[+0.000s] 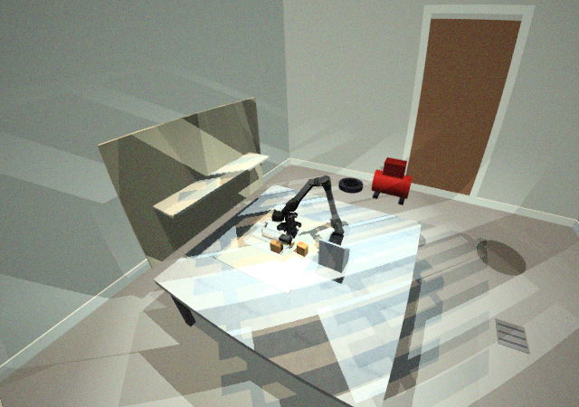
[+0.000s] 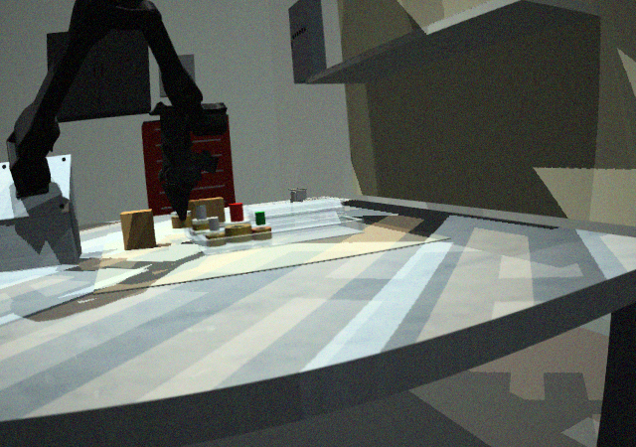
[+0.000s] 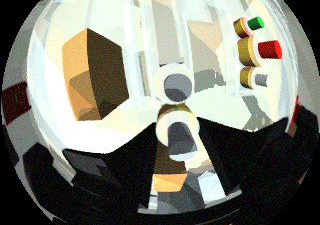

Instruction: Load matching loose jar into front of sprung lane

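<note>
My gripper (image 3: 176, 124) (image 2: 180, 211) (image 1: 286, 234) is shut on a jar with a grey top (image 3: 175, 124) and holds it low over the mat, at the near end of the clear lane (image 3: 160, 15) (image 2: 308, 217). A matching jar with a grey top (image 3: 176, 85) (image 2: 201, 211) stands just ahead of the held one, in line with the lane. To the right stands a row of loose jars on tan pucks: a green one (image 3: 255, 24) (image 2: 260, 218), a red one (image 3: 270, 49) (image 2: 236, 211) and a grey one (image 3: 256, 79) (image 2: 213, 223). Whether the two grey-topped jars touch is not clear.
A wooden block (image 3: 96, 75) (image 2: 137, 228) stands left of the gripper, and a second (image 2: 208, 207) behind the jars. A pale mat (image 2: 308, 249) (image 1: 261, 267) lies under everything. The arm's grey base (image 1: 333, 255) (image 2: 31, 226) stands nearby. A shelf wall (image 1: 186, 183) rises beyond the table.
</note>
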`<state>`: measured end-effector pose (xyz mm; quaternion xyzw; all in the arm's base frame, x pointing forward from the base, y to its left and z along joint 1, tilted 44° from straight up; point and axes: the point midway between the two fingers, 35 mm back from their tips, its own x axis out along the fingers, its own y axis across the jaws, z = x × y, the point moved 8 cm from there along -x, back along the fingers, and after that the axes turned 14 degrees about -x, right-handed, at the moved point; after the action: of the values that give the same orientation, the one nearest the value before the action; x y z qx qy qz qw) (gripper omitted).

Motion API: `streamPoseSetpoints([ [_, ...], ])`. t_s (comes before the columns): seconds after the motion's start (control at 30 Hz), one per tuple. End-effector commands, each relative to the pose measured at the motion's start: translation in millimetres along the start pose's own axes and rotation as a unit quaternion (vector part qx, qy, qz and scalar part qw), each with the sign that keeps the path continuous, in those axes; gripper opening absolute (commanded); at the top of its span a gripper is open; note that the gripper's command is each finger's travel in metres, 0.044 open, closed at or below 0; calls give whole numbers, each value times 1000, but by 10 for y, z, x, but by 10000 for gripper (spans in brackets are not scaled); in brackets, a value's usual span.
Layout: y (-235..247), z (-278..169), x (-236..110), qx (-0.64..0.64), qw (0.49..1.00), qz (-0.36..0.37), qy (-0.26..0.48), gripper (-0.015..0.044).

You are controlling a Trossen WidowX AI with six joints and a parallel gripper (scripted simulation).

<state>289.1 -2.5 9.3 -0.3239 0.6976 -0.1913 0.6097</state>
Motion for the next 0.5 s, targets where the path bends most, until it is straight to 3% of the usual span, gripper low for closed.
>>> streamPoseSetpoints([
  [0.0,-30,72,-18,6,1000,-3,-9,0],
  [0.47,-48,129,-19,6,1000,-3,-9,0],
])
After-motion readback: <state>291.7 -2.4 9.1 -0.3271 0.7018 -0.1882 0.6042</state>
